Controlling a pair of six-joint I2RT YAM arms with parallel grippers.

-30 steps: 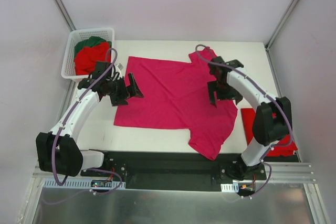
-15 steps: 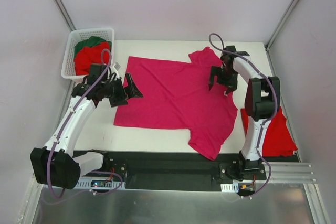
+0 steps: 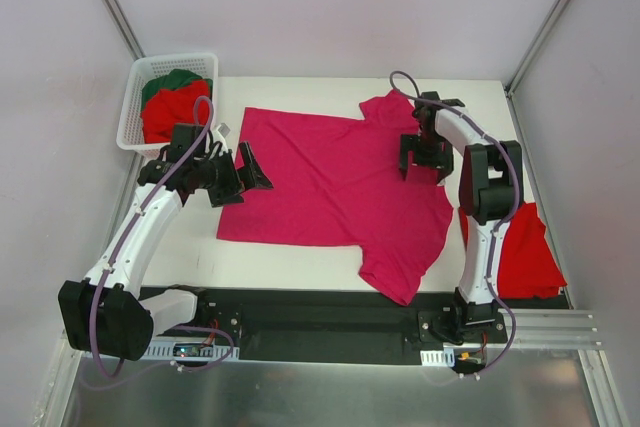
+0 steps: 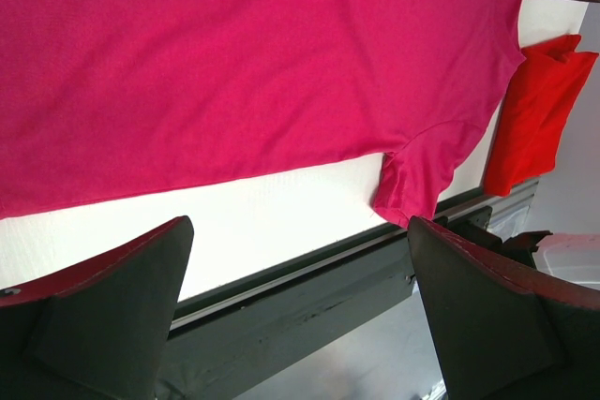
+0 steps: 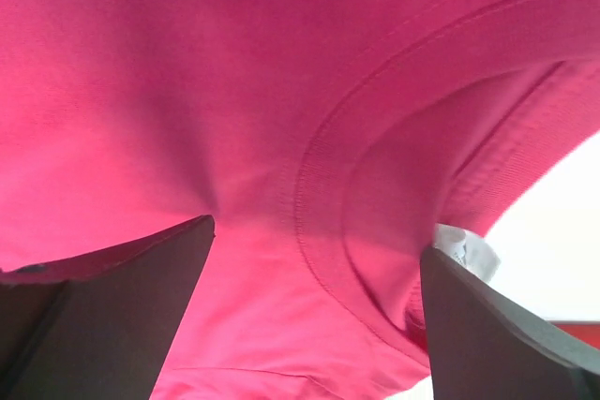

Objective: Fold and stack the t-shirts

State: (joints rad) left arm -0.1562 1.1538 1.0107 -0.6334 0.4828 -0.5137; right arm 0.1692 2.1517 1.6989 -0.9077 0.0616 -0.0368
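Across the middle of the white desk (image 3: 285, 267), found a magenta-pink cloth t-shirt (image 3: 330, 182) spread flat. Off the far-left corner, a white lattice basket (image 3: 133, 112) holding a red shirt (image 3: 172, 112) and a dark green shirt (image 3: 172, 79); at the right edge, a folded red t-shirt (image 3: 525, 257). Noted left gripper (image 3: 247, 179) gaping at the pink hem, right gripper (image 3: 421, 169) gaping over the collar.

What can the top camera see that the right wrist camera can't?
Only the top camera shows the white basket holding a red t-shirt and a green t-shirt, plus most of a folded red t-shirt on the table's right side. Only the right wrist camera shows the collar stitching up close and a small white label. Both show the pink t-shirt spread on the table.
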